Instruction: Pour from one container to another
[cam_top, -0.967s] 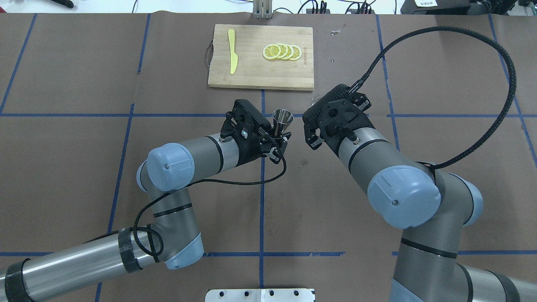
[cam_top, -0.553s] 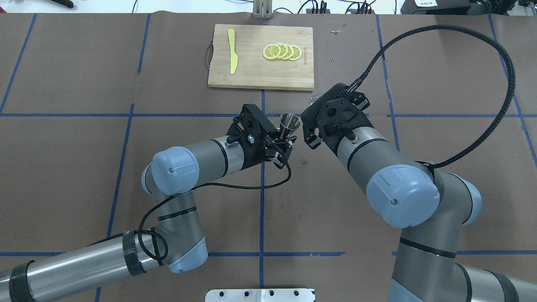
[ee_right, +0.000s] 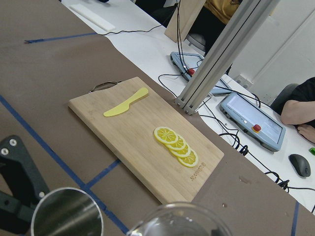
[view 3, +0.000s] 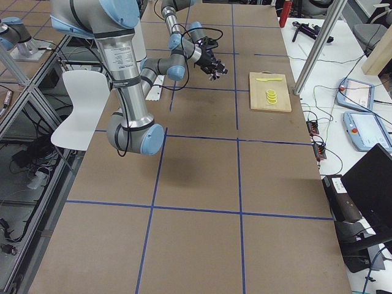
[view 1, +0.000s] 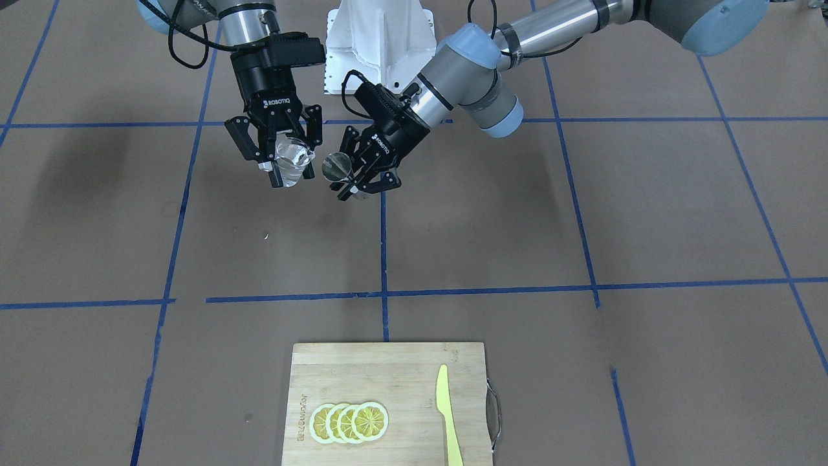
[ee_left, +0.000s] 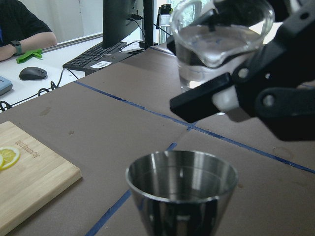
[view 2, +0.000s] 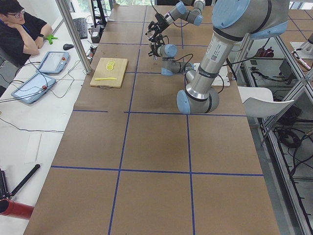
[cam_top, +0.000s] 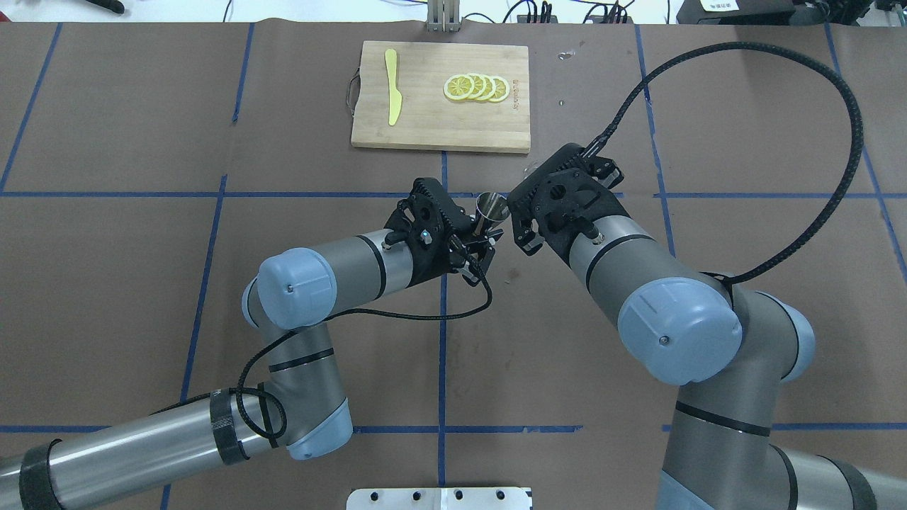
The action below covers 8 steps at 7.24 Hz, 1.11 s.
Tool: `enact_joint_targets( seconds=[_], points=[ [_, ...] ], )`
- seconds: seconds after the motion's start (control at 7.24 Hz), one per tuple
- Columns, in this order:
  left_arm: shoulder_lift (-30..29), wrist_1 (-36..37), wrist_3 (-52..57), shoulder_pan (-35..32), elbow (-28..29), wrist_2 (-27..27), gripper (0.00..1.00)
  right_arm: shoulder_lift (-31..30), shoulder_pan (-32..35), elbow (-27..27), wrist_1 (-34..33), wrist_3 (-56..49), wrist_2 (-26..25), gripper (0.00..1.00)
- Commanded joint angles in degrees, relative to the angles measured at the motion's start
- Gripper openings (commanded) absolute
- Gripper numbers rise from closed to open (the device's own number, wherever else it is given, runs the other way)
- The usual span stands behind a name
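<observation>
A steel jigger (view 1: 337,167) is held above the table, its mouth tilted, with my left gripper (view 1: 361,184) shut on its lower part. Right beside it hangs a clear glass beaker (view 1: 291,158) with clear liquid in it, and my right gripper (view 1: 288,167) is shut on that. In the overhead view the jigger (cam_top: 490,207) almost touches the right gripper's body. In the left wrist view the beaker (ee_left: 221,44) hangs above and just beyond the jigger (ee_left: 182,182). The right wrist view shows the jigger's rim (ee_right: 66,214) and the beaker's rim (ee_right: 179,221) side by side.
A wooden cutting board (cam_top: 439,120) lies at the table's far middle, with lemon slices (cam_top: 476,87) and a yellow knife (cam_top: 392,86) on it. Blue tape lines cross the brown table cover. An operator (view 2: 22,29) sits at the desk beyond.
My left arm carried the jigger to the right, close up to the right gripper. The right gripper stayed in place with the beaker.
</observation>
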Motion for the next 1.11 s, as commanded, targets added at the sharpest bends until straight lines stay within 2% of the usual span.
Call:
enact_joint_targets(
  seconds=[0.0, 0.69, 0.97],
  points=[
    [-0.22, -0.09, 0.04, 0.00, 0.57, 0.10, 0.00, -0.03, -0.05, 0.17, -0.19, -0.19, 0.01, 0.00],
    [-0.31, -0.09, 0.04, 0.00, 0.57, 0.18, 0.00, 0.23, -0.58, -0.01, -1.60, -2.99, -0.25, 0.00],
    [-0.31, -0.17, 0.04, 0.00, 0.57, 0.27, 0.00, 3.99, -0.49, 0.25, -7.28, -6.76, -2.08, 0.00]
  ],
)
